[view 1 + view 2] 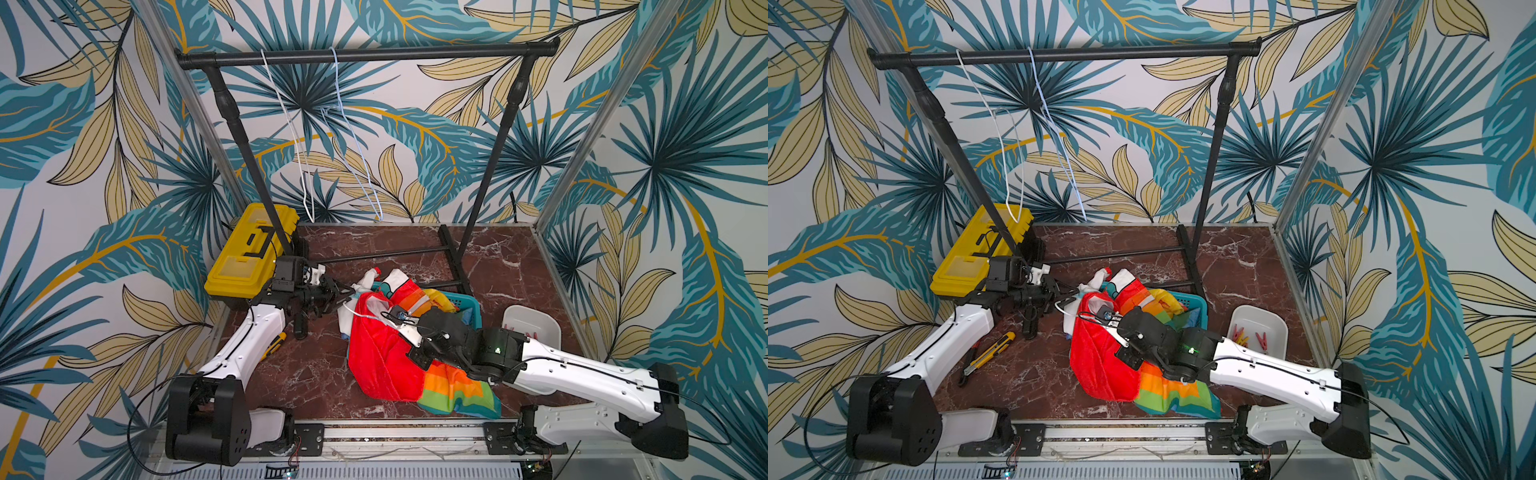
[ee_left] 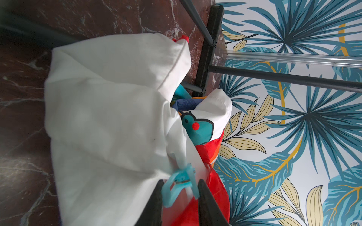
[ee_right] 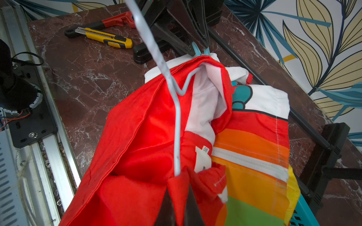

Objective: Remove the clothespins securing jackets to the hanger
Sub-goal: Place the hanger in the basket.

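Left wrist view:
- Teal clothespin (image 2: 182,179): clipped where a white fabric fold (image 2: 107,107) meets red cloth. Which jacket the white fold belongs to is unclear.
- Left end effector (image 2: 179,192): one finger against each leg of the teal clothespin, closing on it.

Right wrist view:
- Right end effector (image 3: 178,188): closed tight on a pinch of red fabric of the red-hooded rainbow jacket (image 3: 137,156).
- Wire hanger (image 3: 177,127): runs down into that pinch.

Both top views:
- Teal basket (image 1: 467,299) (image 1: 1196,301): stands on the marble worktop (image 1: 291,374).
- Jackets (image 1: 374,353): heaped over the basket's left rim and spilling onto the worktop in front of it. The pegged edge is at the heap's left end.
- White bin (image 1: 1266,320): near the basket's right side. It holds loose clothespins (image 1: 1246,336) in pink, red and yellow.
- Utility knife (image 1: 990,351): well left of the basket.
- Yellow toolbox (image 1: 245,262): left of and behind the basket.
- Clothes rack (image 1: 374,53): its foot is just behind the basket.
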You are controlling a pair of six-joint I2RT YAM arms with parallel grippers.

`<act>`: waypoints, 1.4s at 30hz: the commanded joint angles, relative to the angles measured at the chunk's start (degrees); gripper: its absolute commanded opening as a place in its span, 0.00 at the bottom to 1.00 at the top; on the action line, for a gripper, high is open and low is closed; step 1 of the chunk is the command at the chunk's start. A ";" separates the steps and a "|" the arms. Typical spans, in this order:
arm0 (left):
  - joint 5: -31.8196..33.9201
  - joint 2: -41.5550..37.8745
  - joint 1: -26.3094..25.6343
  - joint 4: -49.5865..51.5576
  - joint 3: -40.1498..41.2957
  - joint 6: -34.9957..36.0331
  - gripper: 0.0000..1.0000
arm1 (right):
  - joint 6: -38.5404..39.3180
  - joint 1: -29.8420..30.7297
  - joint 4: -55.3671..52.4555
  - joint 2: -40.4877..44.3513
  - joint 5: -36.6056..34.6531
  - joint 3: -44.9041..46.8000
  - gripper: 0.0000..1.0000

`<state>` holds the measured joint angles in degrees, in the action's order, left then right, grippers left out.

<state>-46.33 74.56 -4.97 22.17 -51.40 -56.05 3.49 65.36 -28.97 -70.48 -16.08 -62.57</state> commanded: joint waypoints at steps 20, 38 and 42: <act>0.28 -5.67 1.09 -0.42 3.14 1.50 0.00 | -2.41 -0.14 0.10 1.99 -3.93 2.05 0.00; -0.20 -15.28 6.37 8.78 0.04 9.38 0.00 | -13.38 -22.54 5.32 7.26 11.08 5.99 0.00; -0.38 -15.93 6.02 9.36 -0.73 11.05 0.00 | -19.62 -32.43 8.72 5.21 21.32 8.64 0.00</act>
<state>-46.52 59.70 0.82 29.95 -50.22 -48.01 -9.61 36.77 -23.38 -64.14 -3.11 -56.66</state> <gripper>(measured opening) 0.100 0.067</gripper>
